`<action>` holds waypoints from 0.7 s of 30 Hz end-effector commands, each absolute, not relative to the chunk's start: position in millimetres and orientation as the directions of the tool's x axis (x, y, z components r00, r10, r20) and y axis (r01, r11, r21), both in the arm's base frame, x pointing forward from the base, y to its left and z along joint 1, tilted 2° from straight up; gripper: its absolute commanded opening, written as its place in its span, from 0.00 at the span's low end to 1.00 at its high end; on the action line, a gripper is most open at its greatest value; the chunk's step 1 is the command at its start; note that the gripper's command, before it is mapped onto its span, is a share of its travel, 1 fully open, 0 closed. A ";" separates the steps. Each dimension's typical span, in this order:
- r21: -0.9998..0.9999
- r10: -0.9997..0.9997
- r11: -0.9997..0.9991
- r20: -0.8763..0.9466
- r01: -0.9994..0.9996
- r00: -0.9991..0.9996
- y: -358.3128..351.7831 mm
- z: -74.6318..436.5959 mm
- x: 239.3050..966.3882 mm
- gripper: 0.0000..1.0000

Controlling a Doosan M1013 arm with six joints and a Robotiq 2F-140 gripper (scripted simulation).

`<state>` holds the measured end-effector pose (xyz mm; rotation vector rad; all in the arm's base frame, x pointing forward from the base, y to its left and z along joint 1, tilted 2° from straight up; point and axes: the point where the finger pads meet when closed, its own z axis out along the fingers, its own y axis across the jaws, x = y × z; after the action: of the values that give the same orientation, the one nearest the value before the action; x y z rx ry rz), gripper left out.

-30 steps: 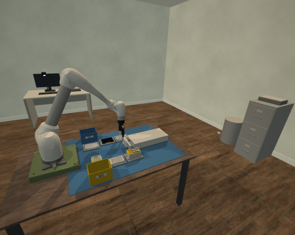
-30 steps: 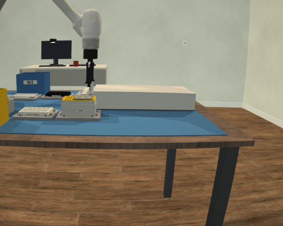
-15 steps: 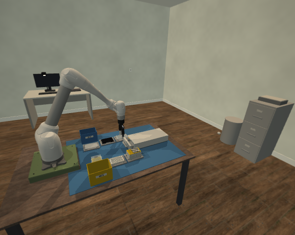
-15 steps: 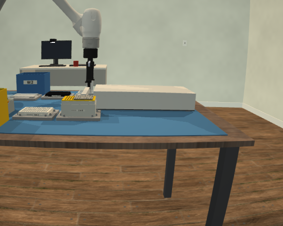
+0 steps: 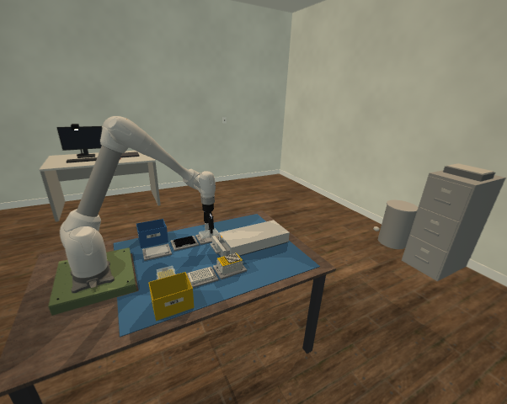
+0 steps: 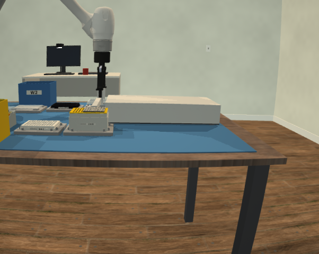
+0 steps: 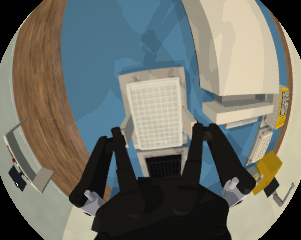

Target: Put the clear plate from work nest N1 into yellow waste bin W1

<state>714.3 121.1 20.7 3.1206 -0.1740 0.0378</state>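
while the gripper [image 7: 157, 150] is clamped on the clear plate [image 7: 156, 115], that plate looks barely off its nest at the back of the desk [image 5: 49, 334], so the carry to the yellow bin [image 5: 172, 295] and the drop remain.

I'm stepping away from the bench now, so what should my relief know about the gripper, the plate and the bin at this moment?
Gripper: shut on the clear plate, fingers on its two long sides, arm pointing straight down.
Clear plate: low over the blue mat, beside the long beige unit; the views do not settle whether it has left its nest.
Yellow bin W1: upright at the mat's front edge, near the arm's base.
Done: the grasp.
Left: lift, carry across to above W1's rim, release. Steer clear of the other plates and the blue bin W2.
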 end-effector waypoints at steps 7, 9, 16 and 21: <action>0.014 -0.111 -0.994 0.025 -0.111 0.994 121.4 32.1 714.0 0.10; 0.014 -0.111 -0.994 0.025 -0.111 0.994 121.4 33.4 714.0 0.10; 0.014 -0.111 -0.994 0.025 -0.111 0.994 121.5 42.8 713.8 0.10; 0.014 -0.111 -0.994 0.025 -0.111 0.994 121.7 49.4 713.6 0.10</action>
<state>713.7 121.6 46.0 3.1206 -0.1740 0.0378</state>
